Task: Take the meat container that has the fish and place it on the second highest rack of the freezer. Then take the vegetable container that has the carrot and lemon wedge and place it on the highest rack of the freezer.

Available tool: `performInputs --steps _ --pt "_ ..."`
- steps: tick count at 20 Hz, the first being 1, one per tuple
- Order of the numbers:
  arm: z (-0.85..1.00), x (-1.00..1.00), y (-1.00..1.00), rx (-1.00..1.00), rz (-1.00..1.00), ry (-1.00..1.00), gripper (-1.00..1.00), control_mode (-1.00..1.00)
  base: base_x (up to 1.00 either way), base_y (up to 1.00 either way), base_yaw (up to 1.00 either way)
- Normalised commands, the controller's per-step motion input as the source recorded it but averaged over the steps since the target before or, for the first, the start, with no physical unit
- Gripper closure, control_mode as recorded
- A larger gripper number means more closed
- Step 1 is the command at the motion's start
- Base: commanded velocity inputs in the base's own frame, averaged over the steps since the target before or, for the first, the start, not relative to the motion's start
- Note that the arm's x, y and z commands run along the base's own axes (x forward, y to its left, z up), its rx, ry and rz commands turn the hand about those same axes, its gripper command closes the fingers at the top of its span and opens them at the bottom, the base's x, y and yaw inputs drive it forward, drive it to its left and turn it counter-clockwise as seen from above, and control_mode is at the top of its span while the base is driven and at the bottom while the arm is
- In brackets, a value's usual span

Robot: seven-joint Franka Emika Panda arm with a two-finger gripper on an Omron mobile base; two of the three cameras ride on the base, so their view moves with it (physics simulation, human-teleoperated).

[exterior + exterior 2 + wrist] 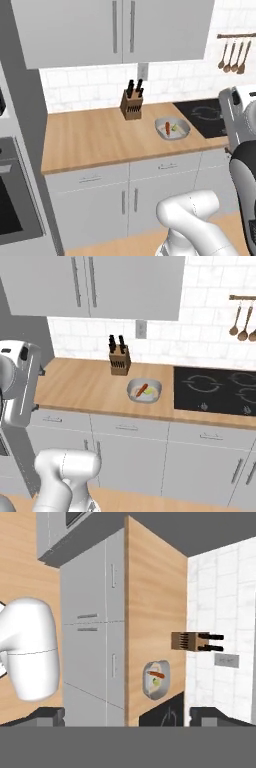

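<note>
In front of the counter, gripper gapes forward and down.

- The shallow grey rounded vegetable container sits on the light wooden countertop, holding a stubby orange carrot and a pale yellow-green wedge.
- A brown wooden knife block with black handles stands near the container, against the white tiled wall.
- Grey cabinet fronts adjoin the countertop edge.

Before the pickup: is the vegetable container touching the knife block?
Apart. In the right base view, bare wooden counter shows between the knife block and the vegetable container; the left base view shows the same gap.
</note>
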Motion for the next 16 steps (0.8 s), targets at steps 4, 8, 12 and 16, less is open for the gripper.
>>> performInputs --steps 4,8,12,16 --pt "0.00 0.00 0.00 0.00 0.00 0.00 -1.00 1.00 0.75 -0.06 0.00" --pt "0.00 0.00 0.00 0.00 0.00 0.00 -1.00 1.00 0.68 -0.03 0.00" --pt "0.00 0.00 0.00 0.00 0.00 0.00 -1.00 1.00 0.56 -0.10 0.00" --pt "0.00 0.00 0.00 0.00 0.00 0.00 -1.00 1.00 0.38 -0.09 0.00"
